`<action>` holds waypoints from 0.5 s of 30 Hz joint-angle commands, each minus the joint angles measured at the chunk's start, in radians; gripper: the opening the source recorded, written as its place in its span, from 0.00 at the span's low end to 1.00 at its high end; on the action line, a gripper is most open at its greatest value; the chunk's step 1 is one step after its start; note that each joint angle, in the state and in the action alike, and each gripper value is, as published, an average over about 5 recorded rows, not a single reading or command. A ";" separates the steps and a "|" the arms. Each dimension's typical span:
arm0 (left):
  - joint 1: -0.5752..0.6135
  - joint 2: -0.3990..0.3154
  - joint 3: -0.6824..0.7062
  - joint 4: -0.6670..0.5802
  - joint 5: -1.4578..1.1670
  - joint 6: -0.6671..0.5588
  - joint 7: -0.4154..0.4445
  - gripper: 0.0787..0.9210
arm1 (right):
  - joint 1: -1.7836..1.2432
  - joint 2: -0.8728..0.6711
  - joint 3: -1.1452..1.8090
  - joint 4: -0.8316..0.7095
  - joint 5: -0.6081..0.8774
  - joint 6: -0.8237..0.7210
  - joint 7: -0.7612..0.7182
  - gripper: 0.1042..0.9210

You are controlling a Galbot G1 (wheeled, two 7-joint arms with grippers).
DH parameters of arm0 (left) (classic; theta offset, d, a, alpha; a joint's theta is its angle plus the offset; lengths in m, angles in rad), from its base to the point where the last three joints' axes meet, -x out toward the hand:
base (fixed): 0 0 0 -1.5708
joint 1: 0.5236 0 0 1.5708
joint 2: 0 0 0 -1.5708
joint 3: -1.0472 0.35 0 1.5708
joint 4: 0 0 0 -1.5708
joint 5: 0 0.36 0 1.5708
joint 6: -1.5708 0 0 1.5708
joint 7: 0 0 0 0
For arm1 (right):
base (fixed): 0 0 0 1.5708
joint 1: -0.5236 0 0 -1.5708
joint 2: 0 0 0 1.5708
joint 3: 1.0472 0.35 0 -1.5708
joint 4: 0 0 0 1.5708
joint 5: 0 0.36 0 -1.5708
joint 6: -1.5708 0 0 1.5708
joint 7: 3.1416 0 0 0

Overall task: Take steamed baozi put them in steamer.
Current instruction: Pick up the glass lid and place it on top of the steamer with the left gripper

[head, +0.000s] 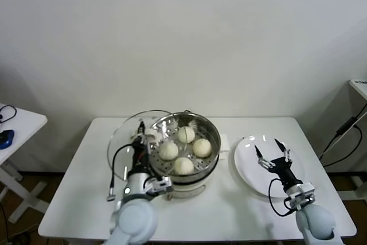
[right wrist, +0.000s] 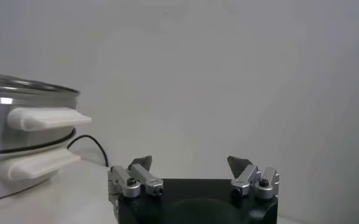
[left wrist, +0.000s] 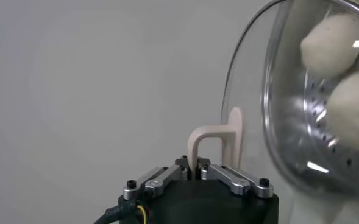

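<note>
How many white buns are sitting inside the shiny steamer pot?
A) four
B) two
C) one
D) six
A: the head view shows four steamed baozi lying side by side on the perforated tray inside the steamer, and the white plate beside it has none left on it.

A glass lid (head: 123,142) is held up by the left gripper, and a white plate (head: 252,167) sits on the white table (head: 229,210).
</note>
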 commanded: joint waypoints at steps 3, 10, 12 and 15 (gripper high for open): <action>-0.127 -0.069 0.156 0.062 0.078 0.050 0.114 0.09 | 0.007 0.013 0.007 -0.012 -0.014 0.004 -0.001 0.88; -0.152 -0.113 0.175 0.116 0.096 0.045 0.125 0.09 | 0.006 0.026 0.017 -0.019 -0.021 0.010 -0.006 0.88; -0.152 -0.133 0.173 0.129 0.102 0.043 0.124 0.09 | 0.004 0.027 0.021 -0.021 -0.023 0.011 -0.007 0.88; -0.154 -0.162 0.168 0.148 0.116 0.046 0.121 0.09 | 0.002 0.028 0.026 -0.020 -0.024 0.012 -0.008 0.88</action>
